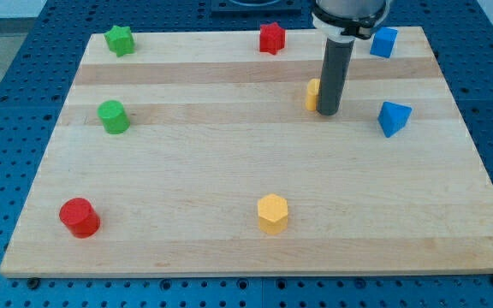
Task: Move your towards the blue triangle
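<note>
Upright dark rod hanging from the view's top, right of centre; my tip down at the counter.

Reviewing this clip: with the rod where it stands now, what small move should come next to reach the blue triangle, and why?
Probably a short slide toward the view's right and slightly down. My tip stands beside a partly hidden yellow block, while the blue triangle lies apart to the view's right, with bare board between them.
</note>
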`<state>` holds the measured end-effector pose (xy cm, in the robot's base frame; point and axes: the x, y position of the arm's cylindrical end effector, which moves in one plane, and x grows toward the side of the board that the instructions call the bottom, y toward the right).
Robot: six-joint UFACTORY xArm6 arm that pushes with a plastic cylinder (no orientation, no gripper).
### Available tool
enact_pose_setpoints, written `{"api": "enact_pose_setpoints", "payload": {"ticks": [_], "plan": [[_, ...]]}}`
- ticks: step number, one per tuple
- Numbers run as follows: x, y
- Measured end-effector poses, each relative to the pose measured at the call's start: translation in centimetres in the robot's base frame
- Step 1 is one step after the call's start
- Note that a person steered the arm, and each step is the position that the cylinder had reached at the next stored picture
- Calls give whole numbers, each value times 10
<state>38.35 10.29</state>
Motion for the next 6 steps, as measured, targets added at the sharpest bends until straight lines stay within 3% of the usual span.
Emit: {"api": "enact_pose_setpoints", "payload": {"ticks": [1,4,6], "plan": [[3,0],[67,5],[75,69]]}}
